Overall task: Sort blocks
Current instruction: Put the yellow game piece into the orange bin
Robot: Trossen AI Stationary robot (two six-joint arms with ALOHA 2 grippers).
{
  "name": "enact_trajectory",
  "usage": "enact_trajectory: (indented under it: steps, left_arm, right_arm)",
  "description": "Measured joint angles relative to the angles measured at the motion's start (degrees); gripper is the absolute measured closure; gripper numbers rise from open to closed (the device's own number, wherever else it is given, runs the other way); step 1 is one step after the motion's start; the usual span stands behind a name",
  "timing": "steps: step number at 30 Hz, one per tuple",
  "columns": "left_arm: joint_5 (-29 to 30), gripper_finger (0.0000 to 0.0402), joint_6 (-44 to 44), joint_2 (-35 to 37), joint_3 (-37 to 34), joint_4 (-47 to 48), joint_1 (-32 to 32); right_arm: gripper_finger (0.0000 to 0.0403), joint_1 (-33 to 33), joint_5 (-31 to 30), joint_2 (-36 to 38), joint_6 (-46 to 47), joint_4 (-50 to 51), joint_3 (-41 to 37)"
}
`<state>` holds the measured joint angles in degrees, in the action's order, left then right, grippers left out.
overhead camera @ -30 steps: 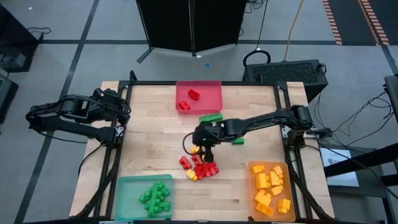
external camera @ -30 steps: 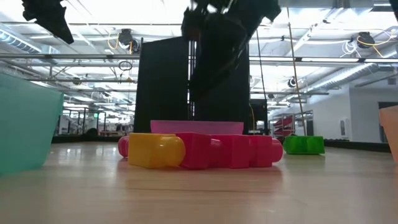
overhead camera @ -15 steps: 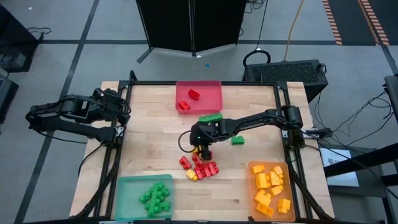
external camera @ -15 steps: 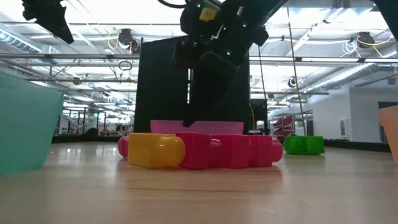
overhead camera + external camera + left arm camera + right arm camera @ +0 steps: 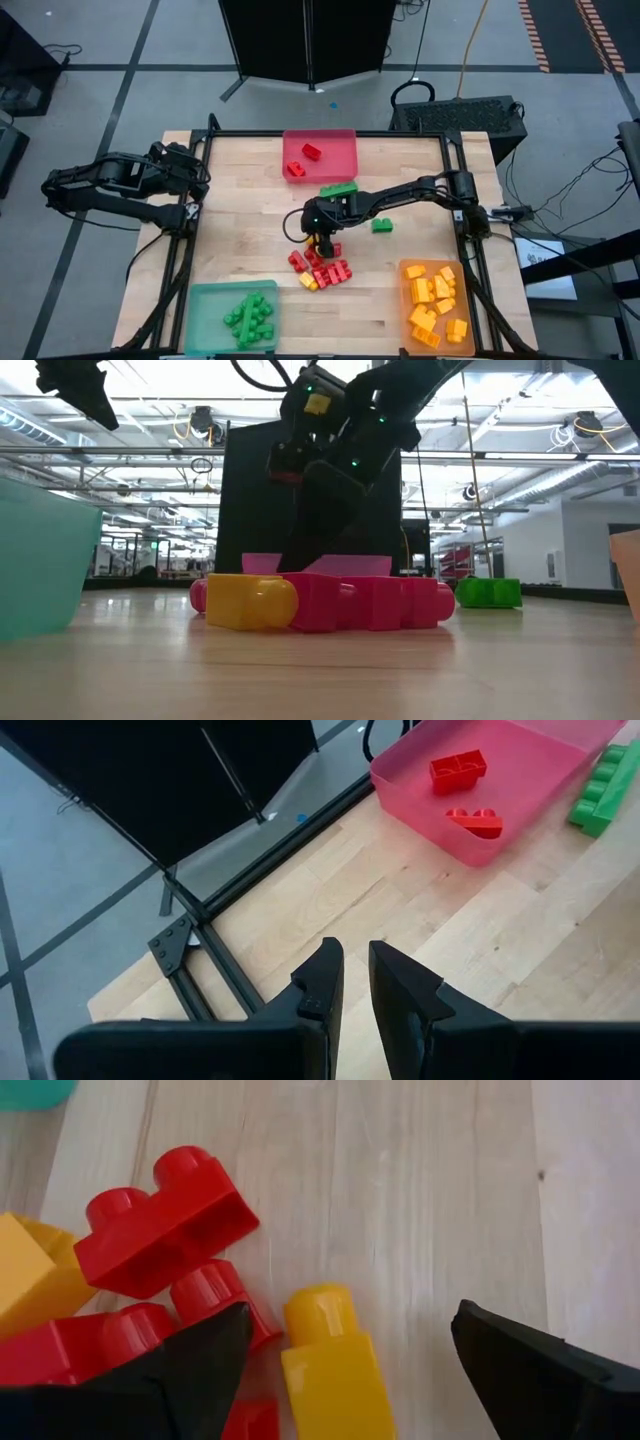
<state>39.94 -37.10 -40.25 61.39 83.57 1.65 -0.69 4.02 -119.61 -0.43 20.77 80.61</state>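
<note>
My right gripper [image 5: 345,1360] gapes wide, empty, at frame bottom, one yellow block [image 5: 335,1365] between its fingers; two red blocks [image 5: 160,1220] upper left.

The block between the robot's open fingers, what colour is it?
Yellow. The block sits between the right hand's fingers, best seen in the right wrist view.
</note>
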Motion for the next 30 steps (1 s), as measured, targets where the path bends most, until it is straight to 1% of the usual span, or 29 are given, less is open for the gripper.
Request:
enact_trajectory:
  steps: [4, 9, 20, 25, 28, 29, 30]
  left_arm:
    - [-0.02, 0.0343, 0.0, 0.0, 0.0, 0.0, -0.02]
    - [-0.04, 0.0343, -0.01, 0.0, 0.0, 0.0, -0.01]
    - [-0.46, 0.0343, 0.0, 0.0, 0.0, 0.13, -0.02]
    - [-0.44, 0.0343, 0.0, 0.0, 0.0, 0.13, -0.02]
    - [-0.44, 0.0343, 0.04, 0.0, 0.0, 0.14, -0.02]
    - [-0.43, 0.0343, 0.02, 0.03, -0.02, 0.18, -0.01]
    - [-0.35, 0.0343, 0.04, 0.02, -0.02, 0.3, 0.0]
  right_arm:
    - [0.0066, 0.02, -0.22, -0.08, 0.0, 0.85, -0.04]
    - [0.0067, 0.33, -0.28, -0.04, 1.14, 5.46, -0.04]
    - [0.0067, 0.78, -0.25, 0.09, 2.6, 9.77, -0.04]
    - [0.0067, 1.83, 0.02, 0.21, 2.7, 8.7, -0.2]
    - [0.0067, 3.39, -3.57, -0.02, 4.73, 8.0, -0.57]
    - [0.0067, 3.96, -3.73, -0.15, 5.81, 7.74, -0.56]
    - [0.0067, 4.2, -5.54, 0.11, 7.27, 7.73, -0.47]
